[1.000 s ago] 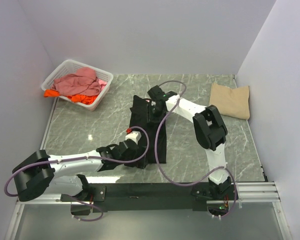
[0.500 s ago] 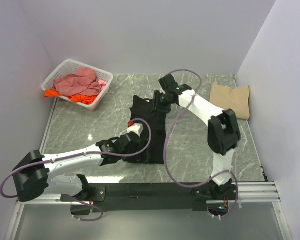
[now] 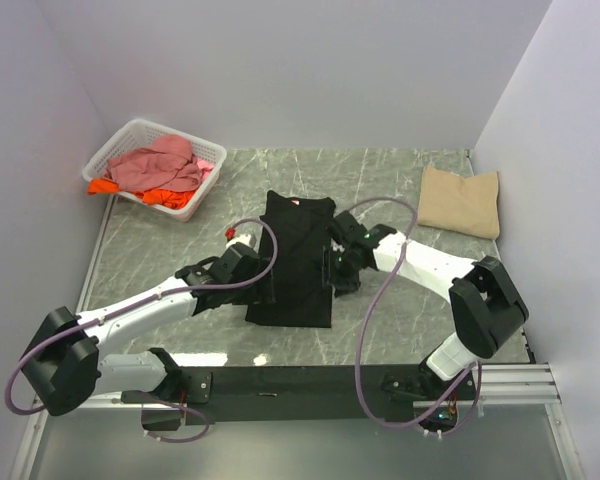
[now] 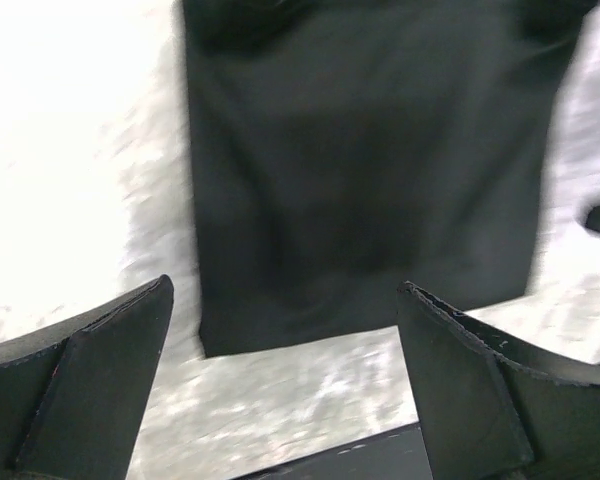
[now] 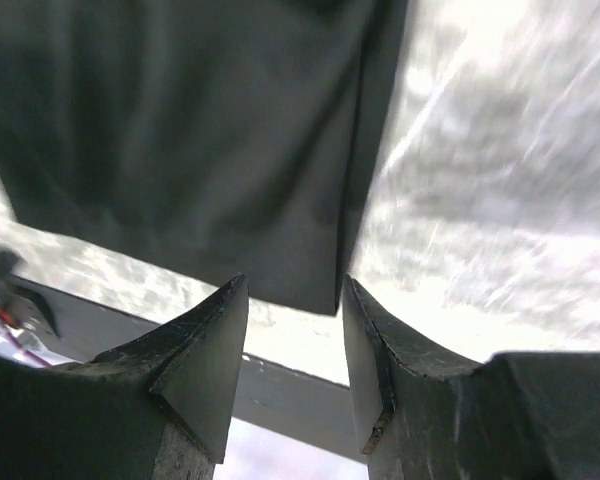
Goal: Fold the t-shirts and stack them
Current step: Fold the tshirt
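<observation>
Black cloth lies flat mid-table: the black t-shirt (image 3: 292, 262), folded into a long narrow strip on the marble table (image 3: 410, 300). My left claw (image 4: 285, 290) hangs just beside its left edge, fingers spread wide and empty. My right claw (image 5: 295, 285) is at its right edge, fingers parted by a narrower gap, gripping nothing. A folded tan t-shirt (image 3: 462, 200) lies at the far right. A pink shirt (image 3: 160, 163) and an orange shirt (image 3: 172, 198) are heaped in the white basket (image 3: 117, 148), far left.

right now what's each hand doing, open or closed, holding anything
left hand: open, holding nothing
right hand: open with a narrower gap, not gripping the black t-shirt
</observation>
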